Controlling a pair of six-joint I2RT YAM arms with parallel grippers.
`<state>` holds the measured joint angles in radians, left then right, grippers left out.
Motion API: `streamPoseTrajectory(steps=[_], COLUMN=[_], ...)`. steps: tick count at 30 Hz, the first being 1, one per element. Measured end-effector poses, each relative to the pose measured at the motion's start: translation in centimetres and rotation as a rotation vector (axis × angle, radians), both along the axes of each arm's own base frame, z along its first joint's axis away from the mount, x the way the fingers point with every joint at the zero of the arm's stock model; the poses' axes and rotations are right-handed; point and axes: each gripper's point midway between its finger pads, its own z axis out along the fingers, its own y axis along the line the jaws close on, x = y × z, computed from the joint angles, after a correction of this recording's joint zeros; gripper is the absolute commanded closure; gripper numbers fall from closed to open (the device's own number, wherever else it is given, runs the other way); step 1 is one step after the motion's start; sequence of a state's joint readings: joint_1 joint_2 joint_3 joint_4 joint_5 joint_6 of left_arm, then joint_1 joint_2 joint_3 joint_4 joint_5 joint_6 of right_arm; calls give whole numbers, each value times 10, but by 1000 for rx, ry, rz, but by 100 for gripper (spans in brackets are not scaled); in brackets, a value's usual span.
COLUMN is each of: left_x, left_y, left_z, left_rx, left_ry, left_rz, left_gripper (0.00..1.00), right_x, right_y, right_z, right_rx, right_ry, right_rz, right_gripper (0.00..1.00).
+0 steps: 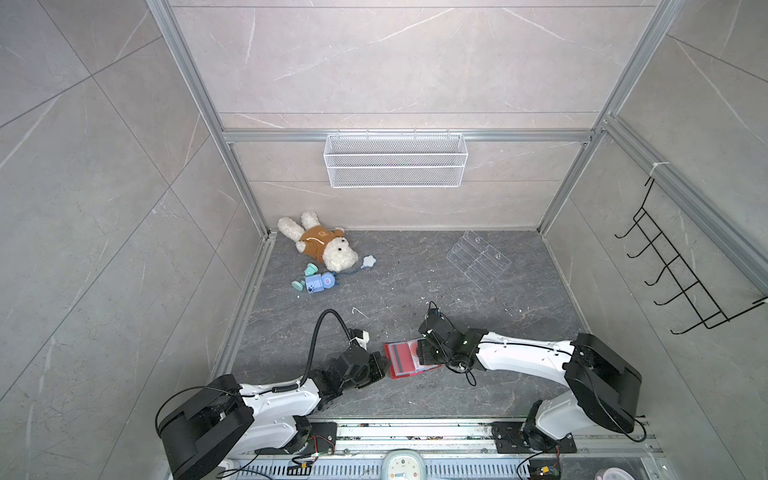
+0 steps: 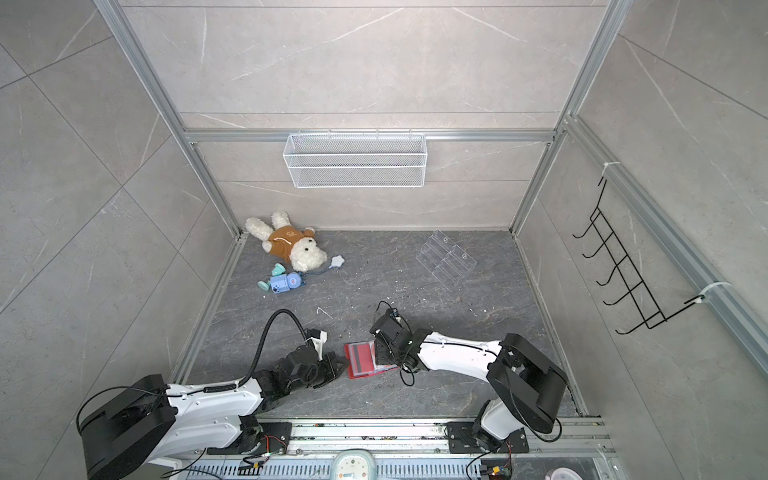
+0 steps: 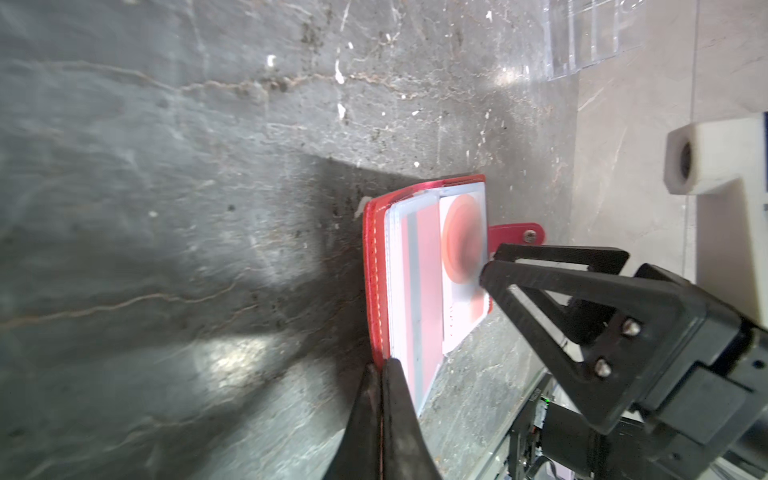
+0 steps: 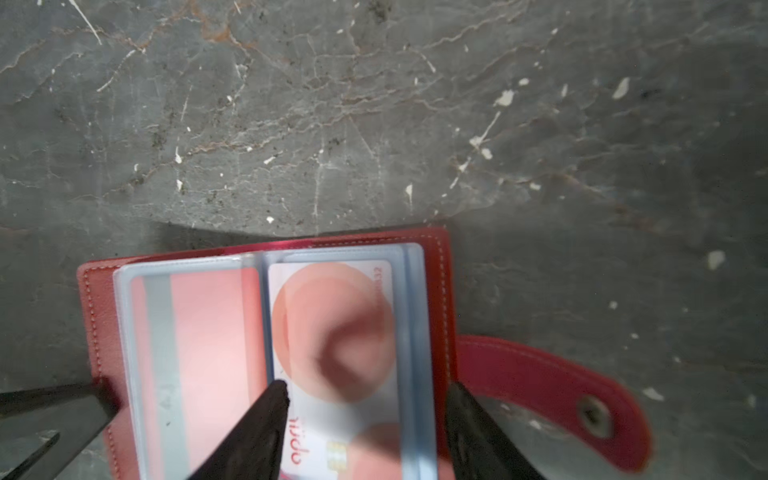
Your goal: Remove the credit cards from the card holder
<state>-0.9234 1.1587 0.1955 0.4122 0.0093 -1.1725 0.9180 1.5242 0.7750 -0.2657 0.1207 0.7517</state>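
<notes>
On the counter (image 1: 415, 291), at 6 o'clock: the card holder (image 1: 395, 361) lies open, red cover down, pale blue sleeves facing up.
Strap tab (image 4: 561, 395): flat on the counter just beyond the holder's outer edge, its metal snap showing.
Credit cards (image 4: 332, 332): both lie on the open pages. One shows a large red-orange circle, a gold chip and red lettering that seems to read "opio", blurred; small digits along its edge end in "32". The other (image 4: 216, 353), across the fold, is pink with a grey stripe.
Left pincer (image 3: 380, 370): clenched on the rim of the holder's red cover, at the holder's 9 o'clock in both top views.
Right pincer (image 4: 365, 390): released, reaching in from the holder's 3 o'clock. One fingertip (image 4: 276, 395) rests on the circle card near the fold, the other stands at the holder's outer edge.
Plush toy (image 1: 320, 245): 11 o'clock on the counter, well apart.
Clear acrylic stand (image 1: 478, 259): 1 o'clock.
</notes>
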Motion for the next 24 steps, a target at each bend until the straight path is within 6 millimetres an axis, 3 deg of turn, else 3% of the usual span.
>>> streamPoseTrajectory(steps=[10, 19, 24], left_x=[1, -1, -1], left_y=[1, 4, 4], left_z=[-4, -7, -8], left_rx=[34, 57, 74], left_ry=[1, 4, 3], left_rz=[-6, -14, -20], left_gripper=[100, 100, 100], right_x=[-3, 0, -1], right_y=[-5, -4, 6], right_z=[3, 35, 36], right_rx=[14, 109, 159], right_ry=[-2, -53, -29], right_rz=[-14, -18, 5], right_gripper=[34, 32, 33])
